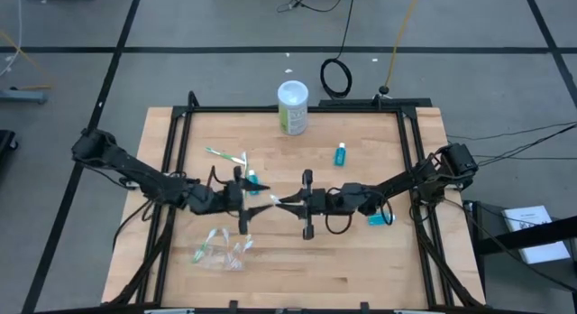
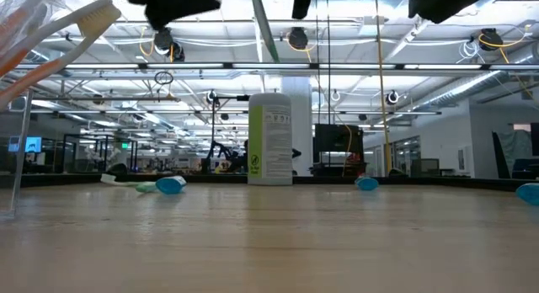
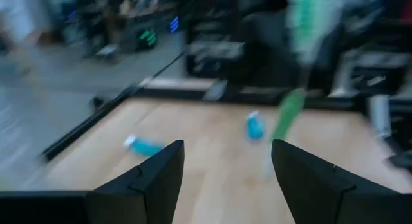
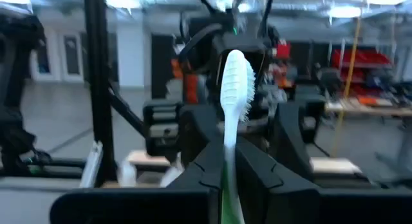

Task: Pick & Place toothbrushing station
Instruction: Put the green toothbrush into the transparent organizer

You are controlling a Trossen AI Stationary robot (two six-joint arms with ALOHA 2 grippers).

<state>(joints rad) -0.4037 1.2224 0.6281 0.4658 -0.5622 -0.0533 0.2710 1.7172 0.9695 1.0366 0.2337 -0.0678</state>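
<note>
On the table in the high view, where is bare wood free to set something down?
Bare wood lies along the near edge of the table, right of the clear cup, and at the far left corner, left of the canister. The middle is crowded: the left claw and right claw meet there.

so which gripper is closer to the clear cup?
Left. The left gripper sits just above the clear cup in the high view, jaws open. The right gripper, shut on a green-and-white toothbrush, is farther off toward the table's middle.
</note>
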